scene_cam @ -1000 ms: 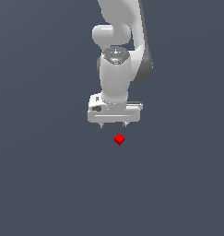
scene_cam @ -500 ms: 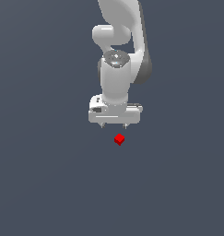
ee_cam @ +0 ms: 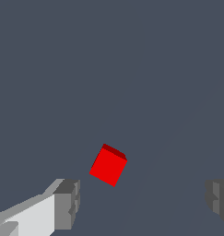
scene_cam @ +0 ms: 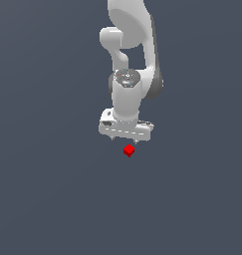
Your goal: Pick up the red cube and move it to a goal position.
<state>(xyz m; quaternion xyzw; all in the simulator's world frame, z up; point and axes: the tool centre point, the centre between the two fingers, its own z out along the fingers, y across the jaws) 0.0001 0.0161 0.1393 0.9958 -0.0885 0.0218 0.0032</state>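
The red cube (scene_cam: 128, 150) is a tiny bright red block lying on the dark grey floor, just below my white gripper (scene_cam: 124, 140) in the exterior view. In the wrist view the red cube (ee_cam: 108, 165) shows turned at an angle, ahead of the gap between my two grey fingertips (ee_cam: 68, 204), nearer to the one that shows fully. My gripper (ee_cam: 143, 200) is open wide, holds nothing and does not touch the cube. The goal position carries no visible mark.
The white arm (scene_cam: 128, 60) rises above the gripper toward the top of the exterior view. Plain dark grey floor (scene_cam: 48, 189) surrounds the cube on all sides.
The gripper has tilted slightly and shifted a little lower toward the cube. The cube has not moved.
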